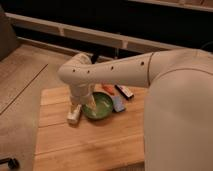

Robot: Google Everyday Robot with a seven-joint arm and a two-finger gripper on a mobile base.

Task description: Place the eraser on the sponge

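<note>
The eraser (124,91), a small black bar with a reddish edge, lies on the wooden table behind the bowl's right side. Just in front of it, touching the bowl's right rim, lies the sponge (119,103), a flat blue-grey pad. My gripper (83,109) hangs down from the white arm at the bowl's left side, well left of both. It is open: one finger hangs well above the table left of the bowl and the other stands over the bowl's left rim. Nothing is held between them.
A green bowl (101,109) sits mid-table between the gripper and the sponge. An orange carrot-like piece (107,87) lies behind the bowl. The wooden table (90,145) stretches toward me; its left edge drops to the floor. My large white arm covers the right side.
</note>
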